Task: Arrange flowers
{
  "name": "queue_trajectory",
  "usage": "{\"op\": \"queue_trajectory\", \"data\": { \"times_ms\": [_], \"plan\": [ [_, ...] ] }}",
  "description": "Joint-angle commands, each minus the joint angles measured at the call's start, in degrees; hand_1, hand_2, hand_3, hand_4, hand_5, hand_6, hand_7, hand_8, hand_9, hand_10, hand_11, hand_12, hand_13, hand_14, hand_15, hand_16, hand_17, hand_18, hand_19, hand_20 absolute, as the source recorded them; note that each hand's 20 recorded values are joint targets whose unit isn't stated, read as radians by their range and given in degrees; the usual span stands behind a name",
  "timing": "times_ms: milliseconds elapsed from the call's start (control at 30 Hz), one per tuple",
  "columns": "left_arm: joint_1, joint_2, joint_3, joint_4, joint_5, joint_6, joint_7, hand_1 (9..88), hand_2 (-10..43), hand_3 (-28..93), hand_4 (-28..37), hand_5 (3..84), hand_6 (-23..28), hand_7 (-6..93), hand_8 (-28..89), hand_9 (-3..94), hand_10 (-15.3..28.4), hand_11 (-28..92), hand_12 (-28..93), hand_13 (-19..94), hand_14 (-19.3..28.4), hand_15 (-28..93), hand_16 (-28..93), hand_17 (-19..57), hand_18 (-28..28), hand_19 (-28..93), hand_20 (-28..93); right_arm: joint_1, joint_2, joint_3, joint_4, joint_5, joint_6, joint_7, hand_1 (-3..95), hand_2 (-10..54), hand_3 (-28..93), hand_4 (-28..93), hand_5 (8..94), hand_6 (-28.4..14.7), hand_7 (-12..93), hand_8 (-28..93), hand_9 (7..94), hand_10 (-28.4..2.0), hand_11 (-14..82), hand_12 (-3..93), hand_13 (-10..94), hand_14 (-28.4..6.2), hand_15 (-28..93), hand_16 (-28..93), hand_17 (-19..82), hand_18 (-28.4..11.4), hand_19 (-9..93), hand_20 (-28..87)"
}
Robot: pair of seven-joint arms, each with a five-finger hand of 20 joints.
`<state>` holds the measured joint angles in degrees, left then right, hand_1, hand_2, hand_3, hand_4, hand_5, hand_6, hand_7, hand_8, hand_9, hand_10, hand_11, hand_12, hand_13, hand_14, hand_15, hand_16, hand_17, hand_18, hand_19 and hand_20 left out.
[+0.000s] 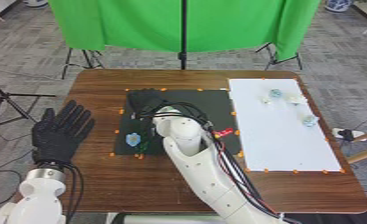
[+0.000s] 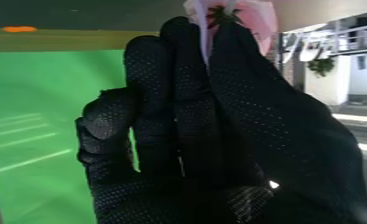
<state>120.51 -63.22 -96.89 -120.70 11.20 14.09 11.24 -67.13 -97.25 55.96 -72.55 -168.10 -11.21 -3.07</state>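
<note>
Likely must swing the pink flower [image 2: 258, 18], pinched bloom-outward in the right hand [image 1: 145, 100], rightward off the dark mat [image 1: 218, 100] toward the white sheet [image 1: 286, 142].

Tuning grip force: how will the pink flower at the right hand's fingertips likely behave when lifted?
The pink flower is probably floppy at the petals, which look thin and sheet-like. Likely light for its size, being mostly broad petals. The narrow, pointed green sepals at its base might bend under a hard pinch.
</note>
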Motion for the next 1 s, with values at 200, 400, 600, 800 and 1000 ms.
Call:
{"op": "queue_trajectory", "data": {
  "times_ms": [200,400,600,800,1000],
  "plan": [
    [-1.8,0.15,0.74,1.32,-0.44,-0.61,-1.14,27.3,12.7,75,-28.3,46.0,9.4,19.3,-12,38.2,16.2,25,10,28,16.9,46,-8,-6.8,16.2,40,14,-0.7,0.0,-0.2,0.1,-14.7,0.5,-0.8,62.1,-9.5,73,-28,69.9,-0.5,36,-2,80.6,-9.2,8.7,38.2,61,-8.4,52,43,30,-23.0,84,49],
    [-1.5,0.06,0.68,1.19,-1.23,0.69,-1.13,27.2,12.7,76,-28.3,46.9,9.7,19.5,-12,38.7,16.2,25,11,28,16.9,46,-8,-6.7,16.2,40,14,-0.6,0.4,-1.3,-0.2,-13.5,0.7,2.2,61.0,-9.5,73,-28,67.6,0.1,28,-5,77.0,-9.7,8.6,34.2,60,-8.6,53,42,30,-23.5,84,49],
    [-1.4,-0.05,0.58,1.14,-1.37,0.3,-1.15,27.3,12.6,76,-28.3,46.9,9.6,19.7,-12,38.8,16.2,26,10,28,16.9,46,-8,-6.7,16.2,40,14,-0.8,0.6,-1.7,-0.4,-14.1,-1.3,3.4,60.5,-9.5,72,-28,65.9,0.1,24,-15,72.5,-11.8,14.5,27.5,58,-9.4,54,41,29,-23.8,84,49],
    [-1.2,-0.08,0.65,0.85,-1.98,1.44,-0.74,28.2,13.8,78,-28.3,47.1,9.6,20.0,-12,38.9,16.3,26,10,28,17.0,46,-8,-6.6,16.2,40,14,-0.7,1.3,-1.9,-1.1,-11.6,-3.2,4.4,59.9,-9.5,73,-28,62.4,-0.8,20,-15,66.6,-13.3,17.2,16.3,57,-9.3,53,40,29,-24.2,84,48],
    [-0.5,-0.31,0.22,0.25,-1.41,2.64,-0.62,28.1,13.1,78,-28.3,47.0,9.6,20.2,-12,39.3,16.1,26,10,28,17.1,47,-8,-6.5,16.1,40,14,-0.7,3.0,-3.8,-3.2,-7.9,-4.5,5.4,53.0,-9.5,79,-28,58.9,-2.1,18,-14,59.8,-14.7,12.8,13.8,56,-11.5,55,35,29,-24.8,85,48]
  ]
}}
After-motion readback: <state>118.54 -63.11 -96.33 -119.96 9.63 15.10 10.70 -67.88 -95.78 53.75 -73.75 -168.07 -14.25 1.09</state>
